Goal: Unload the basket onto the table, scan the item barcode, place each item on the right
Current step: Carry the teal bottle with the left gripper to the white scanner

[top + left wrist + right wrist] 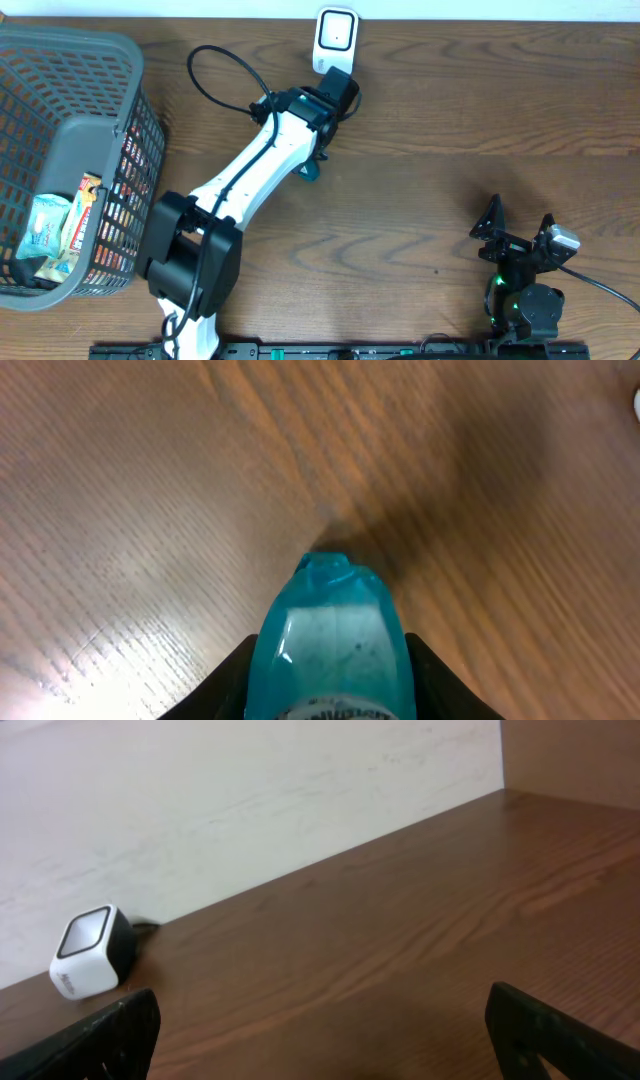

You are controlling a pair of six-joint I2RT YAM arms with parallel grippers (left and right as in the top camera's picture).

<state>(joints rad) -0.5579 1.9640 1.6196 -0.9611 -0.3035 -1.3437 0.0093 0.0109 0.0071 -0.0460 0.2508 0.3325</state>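
View from the arm bases outward, every place given from the scanner (pixel 335 33).

(a) Farthest from the scanner, on its near side and to the right, the right gripper (pixel 518 224) is idling with its fingers spread wide and nothing between them.

(b) Well to the scanner's left, the basket (pixel 62 48) is sitting on the table (pixel 450 120) with more snack packs inside. I am treating its wall as the one tall obstacle on that side.

(c) Just on the scanner's near side, the left gripper (pixel 330 698) is clamping the teal item (pixel 335 625) between its two fingers, with the item's free end projecting ahead over bare wood. I am judging the item to be light, glossy and smooth-skinned, so likely to slip or twist under a loose hold. A grip across its lower body, near the pale label, is looking right to me. Whether its walls are soft I cannot tell. The barcode is not showing in any view.

(d) The scanner itself is standing at the table's far edge, its cable trailing behind it. Open wood is lying on its near side and to its right, giving me room to tilt and turn the item.

(e) Directly behind the scanner, the pale wall (pixel 250 800) is closing off any reach beyond it.
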